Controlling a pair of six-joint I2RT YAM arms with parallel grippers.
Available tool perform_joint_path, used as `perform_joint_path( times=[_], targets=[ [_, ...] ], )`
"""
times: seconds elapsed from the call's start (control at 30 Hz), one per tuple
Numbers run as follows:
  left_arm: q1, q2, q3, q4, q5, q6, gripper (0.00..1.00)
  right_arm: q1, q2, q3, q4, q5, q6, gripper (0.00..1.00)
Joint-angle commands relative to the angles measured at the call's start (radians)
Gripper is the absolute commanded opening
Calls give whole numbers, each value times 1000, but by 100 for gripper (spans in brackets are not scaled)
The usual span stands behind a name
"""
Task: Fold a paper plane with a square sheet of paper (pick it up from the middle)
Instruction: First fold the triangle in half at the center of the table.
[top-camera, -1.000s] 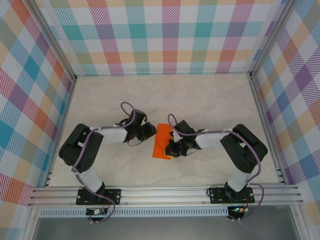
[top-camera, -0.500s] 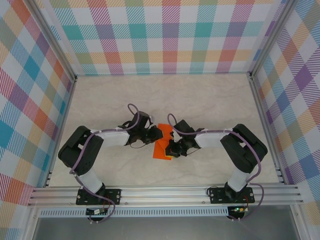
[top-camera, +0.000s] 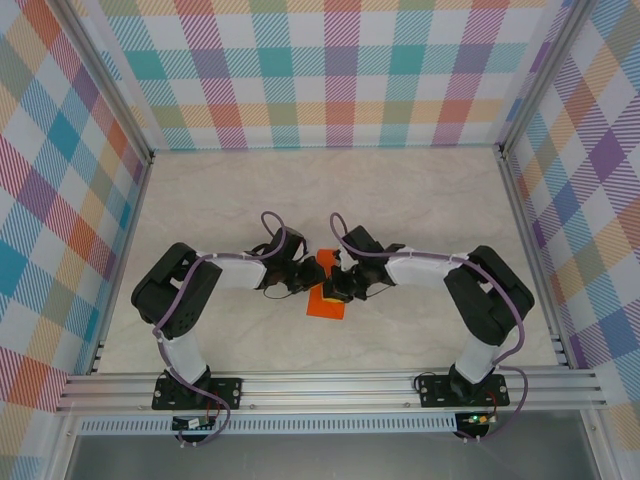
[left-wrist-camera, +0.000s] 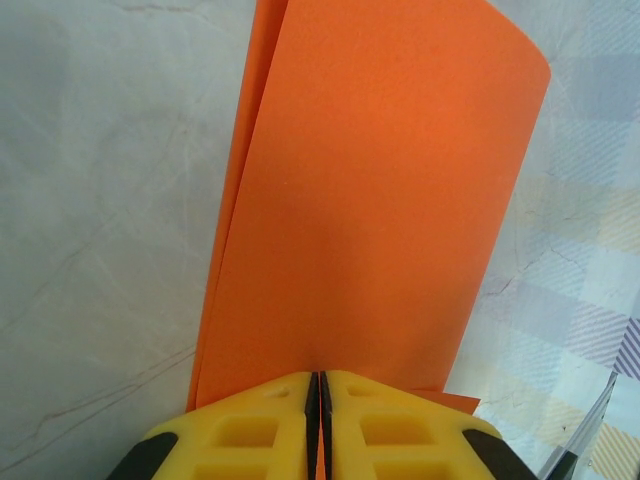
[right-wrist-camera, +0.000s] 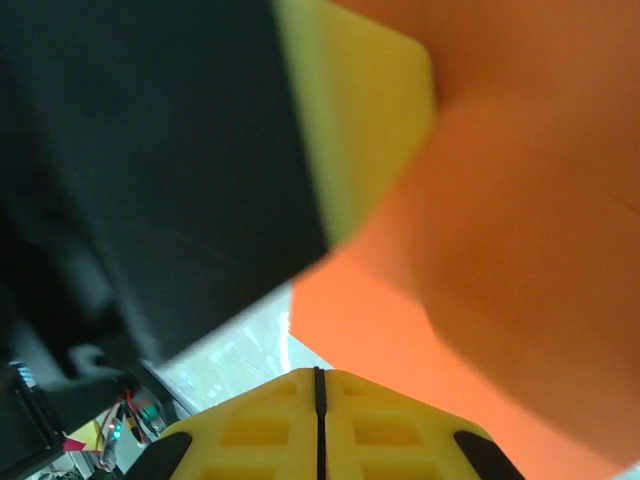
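Left tool (left-wrist-camera: 318, 380) and right tool (right-wrist-camera: 318, 374) pinch the folded orange sheet (left-wrist-camera: 380, 200).

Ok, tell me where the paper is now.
Top view: the paper is mid-table, between the left gripper and right gripper, which meet over its middle.

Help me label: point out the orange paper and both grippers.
Bright orange paper sheet (left-wrist-camera: 380, 200): left wrist view, front face.
Left gripper (left-wrist-camera: 318, 385): left wrist view, between jaws.
Right gripper (right-wrist-camera: 318, 380): right wrist view, between jaws.
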Motion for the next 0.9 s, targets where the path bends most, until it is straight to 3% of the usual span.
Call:
perform_joint_path(
  times=[0.0,0.3,0.87],
  targets=[
    [-4,39,-10,-61,-47,14,13,1,63,38,-50,9,4,8],
    [-4,40,-8,-71,-55,17,12,-4,93,-32,-45,16,5,8],
    [-4,52,-10,-84,-72,19,11,-8,-60,-259,31,-26,44,13]
  ],
)
